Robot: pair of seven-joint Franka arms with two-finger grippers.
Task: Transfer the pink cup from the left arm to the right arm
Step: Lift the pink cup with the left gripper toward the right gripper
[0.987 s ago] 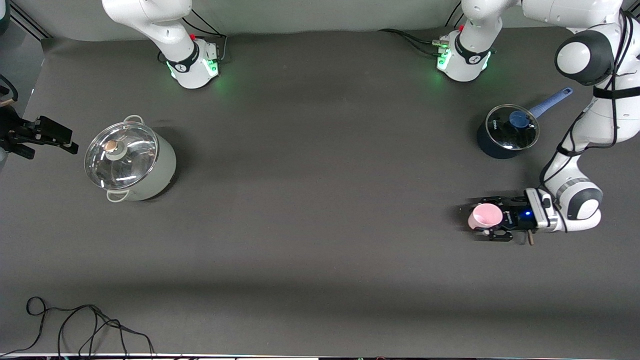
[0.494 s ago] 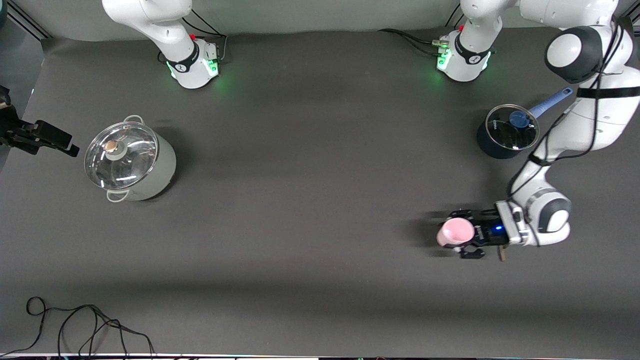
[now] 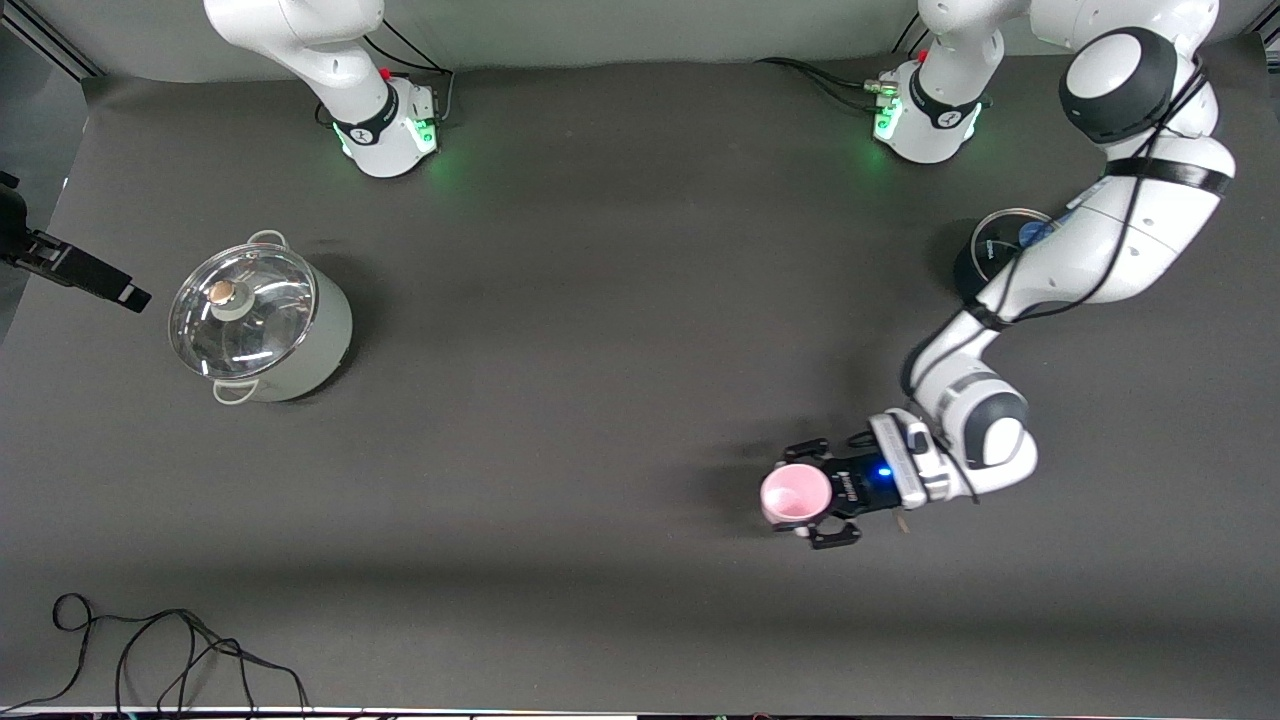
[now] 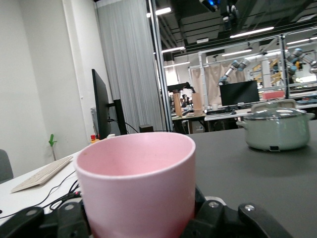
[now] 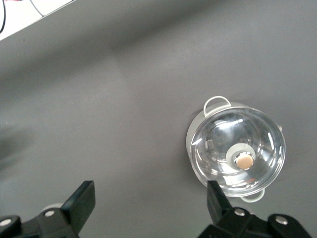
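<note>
The pink cup is a small pale-pink tumbler, upright with its mouth up. My left gripper is shut on its sides and holds it above the bare table mat, out from the left arm's base toward the middle. In the left wrist view the cup fills the space between the black fingers. My right gripper hangs open and empty over the table's edge at the right arm's end, beside the grey-green pot. Its fingers stand wide apart.
A grey-green lidded pot stands at the right arm's end; it also shows in the right wrist view and the left wrist view. A dark blue-handled saucepan near the left arm's base is partly hidden by that arm. Black cable lies at the front edge.
My left gripper has carried the pink cup toward the right arm's end of the table. The right gripper has stayed at the table's edge.
</note>
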